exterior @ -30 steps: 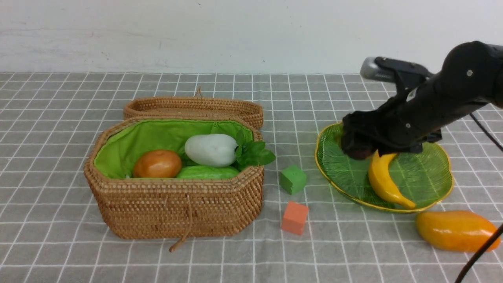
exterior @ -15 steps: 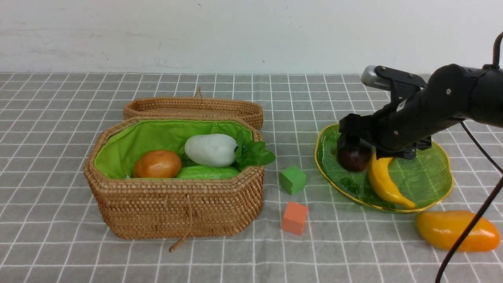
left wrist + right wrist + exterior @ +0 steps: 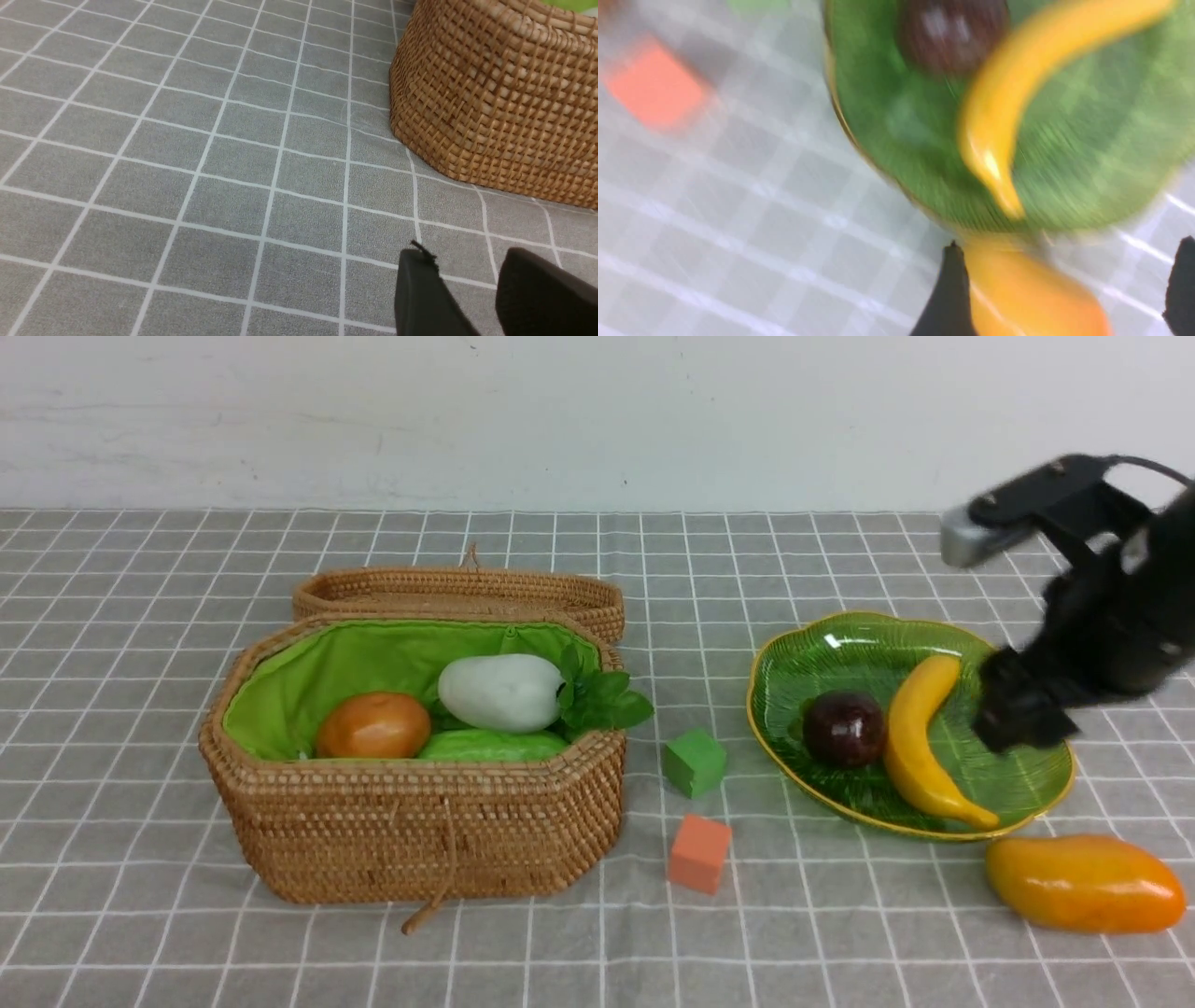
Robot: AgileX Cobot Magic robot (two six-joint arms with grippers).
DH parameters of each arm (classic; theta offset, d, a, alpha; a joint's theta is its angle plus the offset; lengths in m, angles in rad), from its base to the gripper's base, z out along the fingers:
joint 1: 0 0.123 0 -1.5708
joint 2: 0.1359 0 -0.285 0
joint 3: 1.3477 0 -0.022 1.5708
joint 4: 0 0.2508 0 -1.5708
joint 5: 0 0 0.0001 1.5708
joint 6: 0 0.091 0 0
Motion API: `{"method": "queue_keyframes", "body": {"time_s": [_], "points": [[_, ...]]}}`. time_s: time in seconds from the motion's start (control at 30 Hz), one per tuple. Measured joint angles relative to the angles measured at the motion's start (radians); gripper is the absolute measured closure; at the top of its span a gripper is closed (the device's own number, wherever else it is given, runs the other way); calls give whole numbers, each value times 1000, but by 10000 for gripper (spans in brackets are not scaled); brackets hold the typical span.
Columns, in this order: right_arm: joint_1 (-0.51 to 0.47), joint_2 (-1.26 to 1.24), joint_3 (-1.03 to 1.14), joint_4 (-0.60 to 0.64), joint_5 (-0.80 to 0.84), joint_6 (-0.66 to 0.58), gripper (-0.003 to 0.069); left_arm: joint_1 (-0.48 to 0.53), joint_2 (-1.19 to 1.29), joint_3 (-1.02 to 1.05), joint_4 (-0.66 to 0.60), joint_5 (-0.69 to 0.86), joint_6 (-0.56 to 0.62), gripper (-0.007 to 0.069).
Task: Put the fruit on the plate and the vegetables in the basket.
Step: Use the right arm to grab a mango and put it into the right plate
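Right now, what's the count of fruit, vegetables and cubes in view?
Fruit: 3 (banana, mangosteen, mango)
Vegetables showing in the basket: 3 (potato, radish, gourd)
Cubes: 2 (green cube, orange cube)
Total: 8

Banana (image 3: 917, 739) and mangosteen (image 3: 845, 728) on plate (image 3: 1022, 775); mango (image 3: 1083, 884) beside it; basket (image 3: 420, 821) open.

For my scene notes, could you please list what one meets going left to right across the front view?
basket → green cube → orange cube → mangosteen → banana → mango
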Motion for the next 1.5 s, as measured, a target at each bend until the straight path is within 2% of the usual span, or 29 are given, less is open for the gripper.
{"method": "queue_keyframes", "body": {"time_s": [0.03, 0.07, 0.1, 0.2, 0.37, 0.67, 0.83, 0.93, 1.1, 1.3, 1.5], "points": [[-7, -5, 47, -63, 17, -41, 92, 0, 0, 0, 0, 0, 0, 386], [-7, -5, 47, -75, 17, -47, 92, 0, 0, 0, 0, 0, 0, 386], [-12, -1, 93, -149, 33, -79, 92, 0, 0, 0, 0, 0, 0, 386], [-16, 7, 163, -226, 13, -102, 74, 0, 0, 0, 0, 0, 0, 386], [-16, 31, 172, -226, -71, -180, 32, 0, 0, 0, 0, 0, 0, 386], [-27, 132, 173, -202, -120, -296, 25, 0, 0, 0, 0, 0, 0, 386], [-77, 207, 173, -159, -131, -322, 49, 0, 0, 0, 0, 0, 0, 386], [-108, 237, 165, -86, -106, -373, 109, 0, 0, 0, 0, 0, 0, 386], [-125, 233, 157, 35, -21, -482, 110, 0, 0, 0, 0, 0, 0, 386], [-125, 166, 125, 112, 96, -522, 110, 0, 0, 0, 0, 0, 0, 386], [-147, 118, -54, 280, 135, -508, 110, 0, 0, 0, 0, 0, 0, 386]]}}
